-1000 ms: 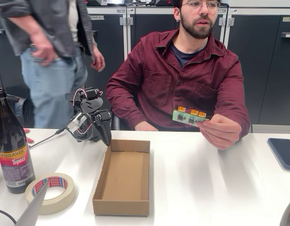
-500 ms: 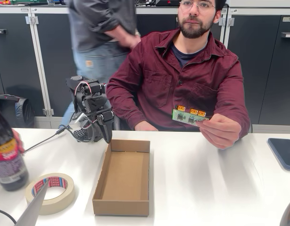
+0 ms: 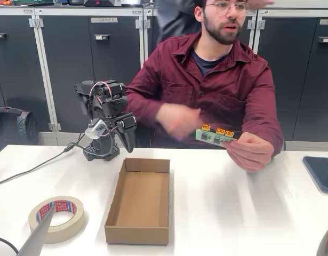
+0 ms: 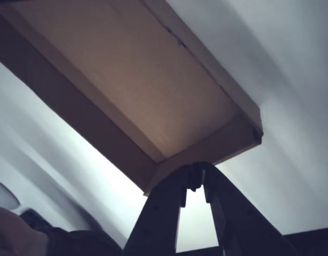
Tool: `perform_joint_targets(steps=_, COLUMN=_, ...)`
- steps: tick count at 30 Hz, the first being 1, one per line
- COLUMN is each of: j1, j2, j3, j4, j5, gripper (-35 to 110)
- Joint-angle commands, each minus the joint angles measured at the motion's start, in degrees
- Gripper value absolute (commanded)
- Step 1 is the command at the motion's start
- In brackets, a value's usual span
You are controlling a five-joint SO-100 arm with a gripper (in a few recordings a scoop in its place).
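The empty cardboard box [image 3: 140,202] lies lengthwise on the white table [image 3: 233,213]. The gripper [image 3: 127,146] hangs just beside the box's far left corner. In the wrist view its fingers [image 4: 164,213] meet at the tips, closed with nothing between them. To the right, a person's hand [image 3: 252,152] holds a green circuit board [image 3: 214,136]. A tape roll [image 3: 56,217] lies to the left of the box.

The fixed view is lit brightly and evenly from above; only soft shadows are cast by the box [image 3: 138,200] and tape [image 3: 56,218] on the worktop [image 3: 233,213]. A person's hand [image 3: 177,120] is smeared by blur. The wrist view is dimmer and soft, and the claw [image 4: 196,178] is seen in dark silhouette.
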Motion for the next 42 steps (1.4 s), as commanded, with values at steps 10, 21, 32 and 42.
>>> perform_joint_targets(steps=10, j1=1.41, j2=-8.44, j3=-3.69, j4=-0.35, j5=2.99, gripper=11)
perform_joint_targets(steps=21, j1=5.36, j2=-22.59, j3=-2.29, j4=-8.96, j5=-3.25, gripper=21)
perform_joint_targets(steps=32, j1=-5.19, j2=-28.30, j3=-20.21, j4=5.62, j5=-2.11, gripper=25)
perform_joint_targets(steps=42, j1=-18.63, j2=-21.36, j3=-17.49, j4=4.22, j5=1.67, gripper=25)
